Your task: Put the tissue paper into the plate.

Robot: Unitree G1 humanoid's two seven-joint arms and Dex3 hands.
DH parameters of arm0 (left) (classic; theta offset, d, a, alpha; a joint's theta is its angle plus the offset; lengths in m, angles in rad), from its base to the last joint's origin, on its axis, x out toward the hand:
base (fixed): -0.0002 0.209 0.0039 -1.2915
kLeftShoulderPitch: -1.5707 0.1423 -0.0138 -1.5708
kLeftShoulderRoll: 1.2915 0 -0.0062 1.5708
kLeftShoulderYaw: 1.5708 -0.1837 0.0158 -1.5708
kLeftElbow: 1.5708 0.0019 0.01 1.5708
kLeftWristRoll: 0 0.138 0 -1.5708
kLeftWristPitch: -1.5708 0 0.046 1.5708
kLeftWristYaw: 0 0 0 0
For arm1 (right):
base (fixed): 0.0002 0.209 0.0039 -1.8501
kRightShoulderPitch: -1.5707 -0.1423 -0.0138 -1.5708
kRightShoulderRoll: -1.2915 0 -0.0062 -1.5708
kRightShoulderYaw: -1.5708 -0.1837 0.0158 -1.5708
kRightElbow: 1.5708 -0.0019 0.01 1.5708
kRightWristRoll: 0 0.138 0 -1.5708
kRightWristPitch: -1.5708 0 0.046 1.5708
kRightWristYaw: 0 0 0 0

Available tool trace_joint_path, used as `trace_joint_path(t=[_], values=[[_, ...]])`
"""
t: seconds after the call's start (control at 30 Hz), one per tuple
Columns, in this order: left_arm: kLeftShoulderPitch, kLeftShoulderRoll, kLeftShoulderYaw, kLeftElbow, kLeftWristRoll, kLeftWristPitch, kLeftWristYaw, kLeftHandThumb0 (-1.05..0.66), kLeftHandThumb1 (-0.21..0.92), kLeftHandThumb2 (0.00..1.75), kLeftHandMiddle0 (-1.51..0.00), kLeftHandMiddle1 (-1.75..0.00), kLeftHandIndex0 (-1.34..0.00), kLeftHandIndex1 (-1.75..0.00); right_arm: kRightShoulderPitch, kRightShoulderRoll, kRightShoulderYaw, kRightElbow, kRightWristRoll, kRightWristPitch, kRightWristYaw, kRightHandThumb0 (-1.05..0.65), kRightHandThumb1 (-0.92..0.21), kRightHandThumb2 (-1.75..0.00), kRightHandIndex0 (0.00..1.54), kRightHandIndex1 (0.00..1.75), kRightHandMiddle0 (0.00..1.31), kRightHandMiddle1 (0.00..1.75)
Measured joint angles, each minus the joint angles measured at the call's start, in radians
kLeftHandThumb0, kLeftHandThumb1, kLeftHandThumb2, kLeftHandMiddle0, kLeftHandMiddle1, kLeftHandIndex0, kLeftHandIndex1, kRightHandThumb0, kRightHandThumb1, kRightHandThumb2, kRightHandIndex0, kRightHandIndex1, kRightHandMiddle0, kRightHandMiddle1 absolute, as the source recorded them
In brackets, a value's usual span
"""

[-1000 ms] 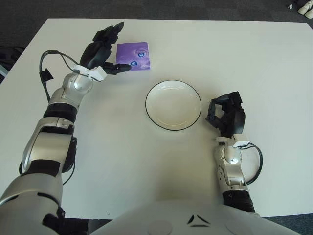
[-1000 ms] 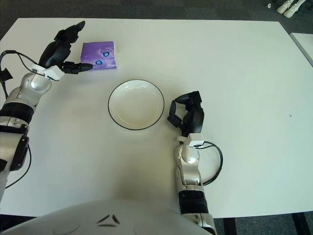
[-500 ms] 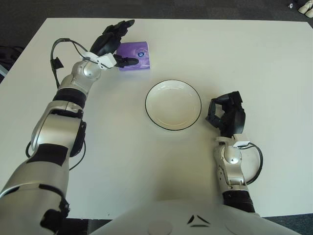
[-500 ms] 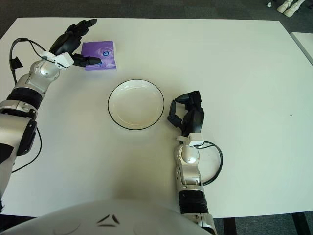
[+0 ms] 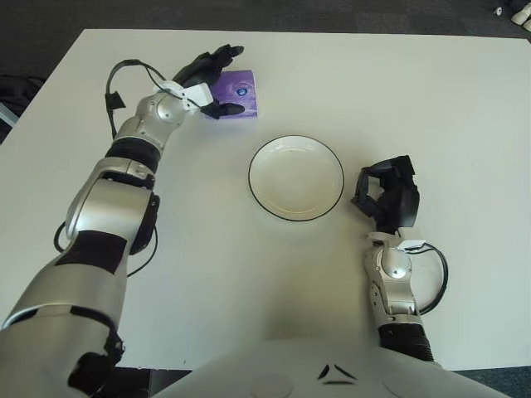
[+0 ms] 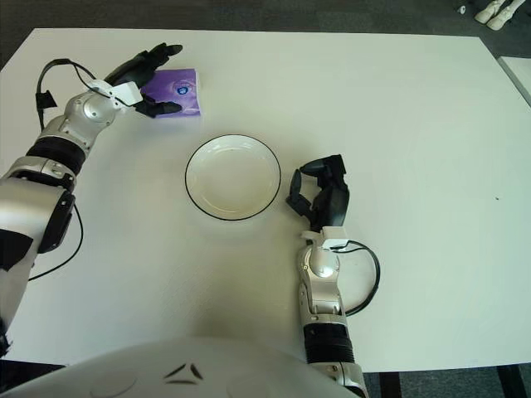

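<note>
My left hand [image 5: 207, 76], fingers spread, straddles the tissue paper [image 5: 239, 94] beyond the plate [image 5: 296, 177]; my right hand [image 5: 387, 197], curled, grips nothing right of the plate.

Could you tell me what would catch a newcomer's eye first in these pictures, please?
The purple tissue pack stands out at the table's far left, with the left hand spread open over its near-left side, not yet gripping. The white, dark-rimmed plate lies bare at the centre. The right hand shows just right of the plate, fingers curled.
</note>
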Motion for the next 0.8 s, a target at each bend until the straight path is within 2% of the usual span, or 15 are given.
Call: trace_joint_path(t=[0.37,0.8], values=[[-0.032,-0.051,-0.044,0.064,0.009,0.094,-0.099,-0.91,0.56,0.69,0.0,-0.16,0.0,-0.21,-0.005,0.0,-0.003,0.001,0.002,0.001,-0.001,-0.41,-0.55,-1.03,0.7,1.57,0.43,1.75],[-0.067,-0.074,-0.09,0.095,0.025,0.171,-0.112,-0.88,0.54,0.71,0.0,-0.1,0.0,-0.18,0.001,0.0,-0.001,-0.004,-0.008,0.004,-0.021,-0.41,-0.56,-1.02,0.68,1.54,0.43,1.75]])
